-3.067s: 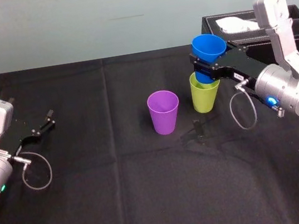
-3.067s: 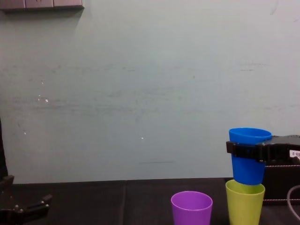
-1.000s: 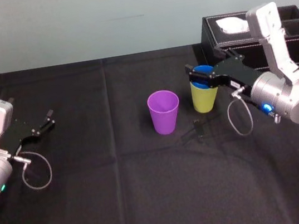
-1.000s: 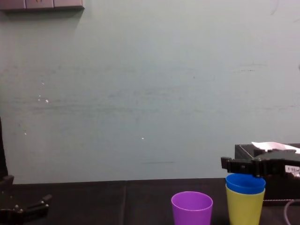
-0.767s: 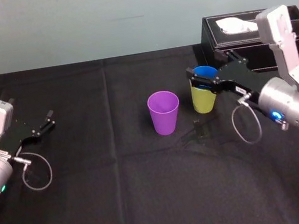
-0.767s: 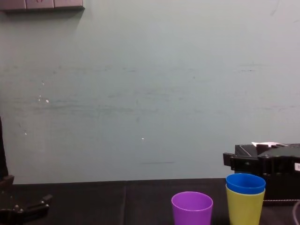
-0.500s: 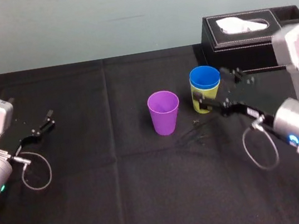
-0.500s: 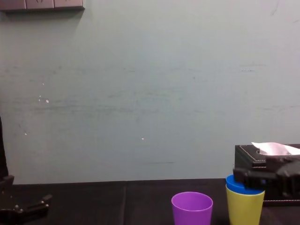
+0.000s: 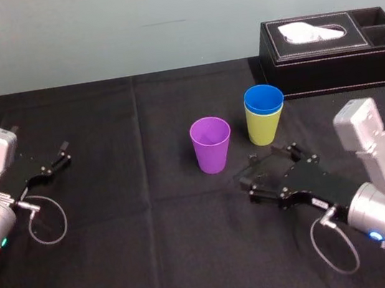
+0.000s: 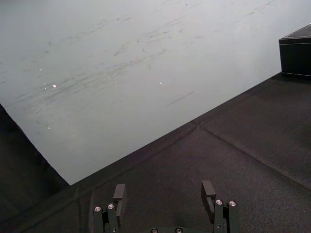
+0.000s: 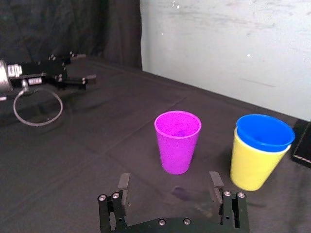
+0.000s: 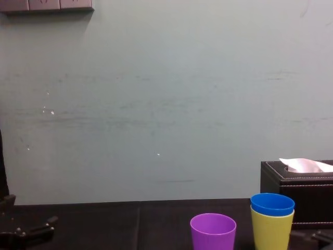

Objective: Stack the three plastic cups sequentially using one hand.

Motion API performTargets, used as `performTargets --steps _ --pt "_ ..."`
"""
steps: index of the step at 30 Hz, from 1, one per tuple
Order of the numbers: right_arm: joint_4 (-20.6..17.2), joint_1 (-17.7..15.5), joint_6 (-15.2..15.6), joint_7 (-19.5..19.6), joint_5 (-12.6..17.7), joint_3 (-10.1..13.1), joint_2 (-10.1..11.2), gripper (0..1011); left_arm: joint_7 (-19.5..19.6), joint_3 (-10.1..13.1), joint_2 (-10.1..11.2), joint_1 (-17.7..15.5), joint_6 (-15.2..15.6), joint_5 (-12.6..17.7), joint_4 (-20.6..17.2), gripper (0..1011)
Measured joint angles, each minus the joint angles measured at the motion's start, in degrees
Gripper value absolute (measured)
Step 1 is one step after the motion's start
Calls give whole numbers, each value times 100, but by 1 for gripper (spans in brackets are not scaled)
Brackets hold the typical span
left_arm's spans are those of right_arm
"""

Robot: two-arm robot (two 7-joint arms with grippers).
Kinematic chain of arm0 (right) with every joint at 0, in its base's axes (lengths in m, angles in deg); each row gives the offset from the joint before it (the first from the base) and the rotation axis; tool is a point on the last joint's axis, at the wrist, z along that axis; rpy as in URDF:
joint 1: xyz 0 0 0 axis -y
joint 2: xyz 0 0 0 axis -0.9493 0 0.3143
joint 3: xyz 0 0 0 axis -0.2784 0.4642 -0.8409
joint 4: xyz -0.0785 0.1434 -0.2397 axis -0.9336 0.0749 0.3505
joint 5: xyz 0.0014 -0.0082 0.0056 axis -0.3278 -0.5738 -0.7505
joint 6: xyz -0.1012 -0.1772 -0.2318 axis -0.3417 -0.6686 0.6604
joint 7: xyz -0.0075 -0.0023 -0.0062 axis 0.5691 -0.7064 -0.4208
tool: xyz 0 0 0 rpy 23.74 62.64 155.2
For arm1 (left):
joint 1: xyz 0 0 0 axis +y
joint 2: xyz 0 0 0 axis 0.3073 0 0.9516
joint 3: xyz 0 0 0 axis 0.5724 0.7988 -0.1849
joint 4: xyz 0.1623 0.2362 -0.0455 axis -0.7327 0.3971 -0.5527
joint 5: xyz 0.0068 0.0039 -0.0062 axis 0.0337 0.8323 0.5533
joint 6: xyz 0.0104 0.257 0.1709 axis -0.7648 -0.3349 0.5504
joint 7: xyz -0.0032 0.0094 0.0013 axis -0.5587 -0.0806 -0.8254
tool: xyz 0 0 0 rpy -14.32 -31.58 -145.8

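From the head: finds the blue cup (image 9: 263, 97) nested in the yellow-green cup (image 9: 263, 130), at 2 o'clock of the purple cup (image 9: 212, 147). Puts the right tool (image 9: 251, 177) at 5 o'clock of it, fingers apart, and the left tool (image 9: 65, 152) at 9 o'clock, also apart.
From the right wrist: looks past spread fingers to the purple cup.
From the chest: shows cups upright on the surface (image 12: 104, 229).

The blue cup (image 9: 263, 98) is hidden below its rim inside the yellow cup (image 9: 262, 128). The chest view's bottom edge crops the purple cup (image 12: 213, 232).
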Motion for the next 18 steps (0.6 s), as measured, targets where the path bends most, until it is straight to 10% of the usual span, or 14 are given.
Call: performTargets --steps 18 --pt "530 325 80 329 -470 -328 -632 1003 0 0 0 0 0 0 0 1011"
